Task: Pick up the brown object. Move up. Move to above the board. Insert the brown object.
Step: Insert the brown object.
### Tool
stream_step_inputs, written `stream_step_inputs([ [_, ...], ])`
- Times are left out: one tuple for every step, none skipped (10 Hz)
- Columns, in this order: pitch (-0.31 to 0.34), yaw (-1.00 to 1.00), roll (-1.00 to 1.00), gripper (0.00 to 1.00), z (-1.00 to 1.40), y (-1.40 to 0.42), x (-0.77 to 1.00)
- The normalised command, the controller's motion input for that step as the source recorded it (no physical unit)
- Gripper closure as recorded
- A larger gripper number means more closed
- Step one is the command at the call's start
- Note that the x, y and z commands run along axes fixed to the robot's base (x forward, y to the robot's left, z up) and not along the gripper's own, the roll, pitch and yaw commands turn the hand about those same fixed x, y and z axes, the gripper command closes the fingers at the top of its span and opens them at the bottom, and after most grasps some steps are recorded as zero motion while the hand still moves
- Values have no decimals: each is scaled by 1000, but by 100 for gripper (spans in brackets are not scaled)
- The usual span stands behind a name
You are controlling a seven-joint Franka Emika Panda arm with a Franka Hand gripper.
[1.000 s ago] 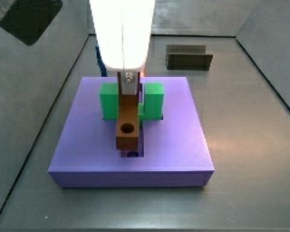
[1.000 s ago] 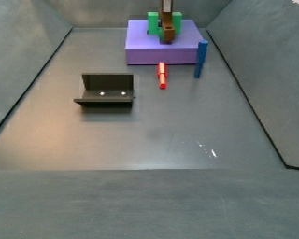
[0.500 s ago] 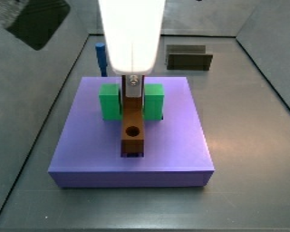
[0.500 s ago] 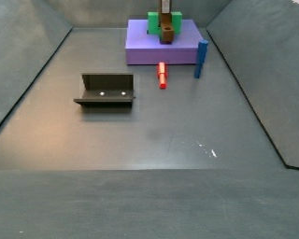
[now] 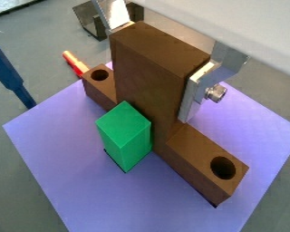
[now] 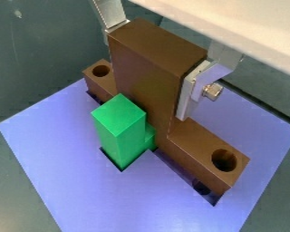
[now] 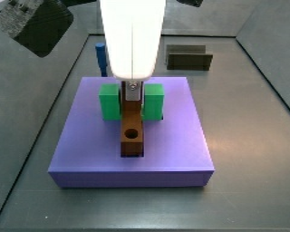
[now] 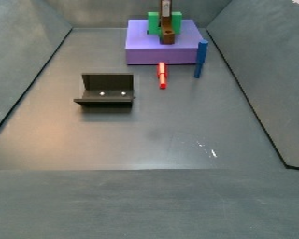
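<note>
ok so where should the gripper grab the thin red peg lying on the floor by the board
Take the red peg at mid-length from straight above, fingers across its narrow width: it lies flat with open floor on both long sides, beside the board. The gripper is currently shut on the brown object over the board's groove.

gripper [image 7: 133,91] over board [image 7: 87,149], green block [image 5: 126,136] tight against brown object [image 5: 159,86], open floor [image 8: 164,131] around

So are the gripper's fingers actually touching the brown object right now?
Touching. In both wrist views the gripper straddles the upright part of the brown object, and a silver finger lies flat against its side with no gap showing.
</note>
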Motion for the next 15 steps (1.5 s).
stream_step_inputs([
  [0, 0, 114, 100, -63, 0, 146],
  [0, 0, 126, 100, -6, 0, 226],
  [0, 0, 141, 100, 0, 0, 257],
  [0, -11, 157, 100, 0, 0, 237],
  [0, 0, 160, 100, -60, 0, 140],
  [0, 0, 146, 100, -134, 0, 0],
  [0, 0, 126, 100, -143, 0, -77],
  [0, 0, 79, 100, -129, -66, -89],
  [0, 0, 73, 100, -117, -129, -97],
  [0, 0, 83, 100, -97, -200, -126],
  [0, -23, 76, 100, -51, -191, -54],
  [0, -103, 80, 100, -43, -117, 0],
  [0, -71, 116, 100, -100, -34, 3],
  [0, -54, 149, 100, -134, 0, 23],
  [0, -54, 74, 100, -131, 60, -31],
])
